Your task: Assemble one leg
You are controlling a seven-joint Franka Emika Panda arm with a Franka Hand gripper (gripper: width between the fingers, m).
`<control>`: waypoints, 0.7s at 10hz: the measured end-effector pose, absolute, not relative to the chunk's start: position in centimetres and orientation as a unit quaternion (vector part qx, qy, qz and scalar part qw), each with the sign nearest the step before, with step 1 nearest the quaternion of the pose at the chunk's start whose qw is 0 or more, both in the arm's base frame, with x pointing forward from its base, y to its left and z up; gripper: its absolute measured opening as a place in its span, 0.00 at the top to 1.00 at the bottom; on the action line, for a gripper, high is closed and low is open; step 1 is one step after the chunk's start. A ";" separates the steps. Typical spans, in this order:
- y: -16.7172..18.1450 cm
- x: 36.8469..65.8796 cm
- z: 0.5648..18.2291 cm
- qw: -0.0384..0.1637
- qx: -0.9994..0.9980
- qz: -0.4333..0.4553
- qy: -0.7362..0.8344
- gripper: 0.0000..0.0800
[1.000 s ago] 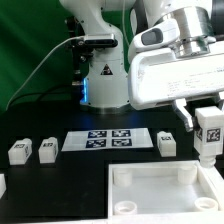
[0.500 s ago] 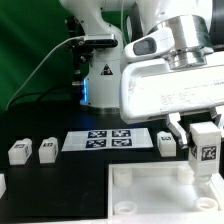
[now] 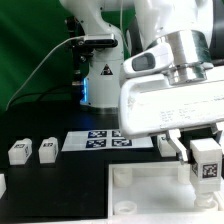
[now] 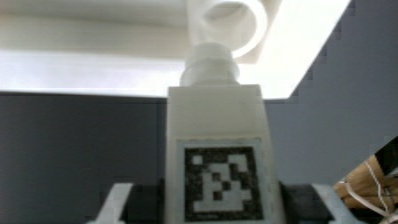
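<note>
- Our jaws grip the leg [image 3: 207, 162] between them, upright; it has dropped lower over 1 second.
- It now hangs by the top [image 3: 150, 200], aimed at a corner socket [image 4: 233, 22], so insertion looks near.

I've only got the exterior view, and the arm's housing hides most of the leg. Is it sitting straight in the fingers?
Observer: Yes. In the wrist view the leg stands straight between the fingers, with its tag facing the camera.
Operator: Does its far end have anything on it?
Observer: A rounded peg sticks out of that end.
Operator: What is the peg aimed at?
Observer: A round socket in the white top. The peg's tip shows against the socket's rim, and it doesn't look seated yet.
</note>
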State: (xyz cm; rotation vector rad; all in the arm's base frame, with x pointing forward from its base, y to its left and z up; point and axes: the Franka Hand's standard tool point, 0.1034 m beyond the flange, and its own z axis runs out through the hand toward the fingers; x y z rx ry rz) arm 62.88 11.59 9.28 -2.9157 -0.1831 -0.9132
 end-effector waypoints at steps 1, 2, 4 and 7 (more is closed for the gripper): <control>11.6 62.6 8.8 0.040 -0.952 -0.296 -0.060 0.63; 11.7 62.3 8.2 0.040 -0.954 -0.292 -0.061 0.63; 11.7 61.8 7.9 0.038 -0.953 -0.295 -0.064 0.63; 11.9 61.2 6.9 0.038 -0.950 -0.303 -0.066 0.63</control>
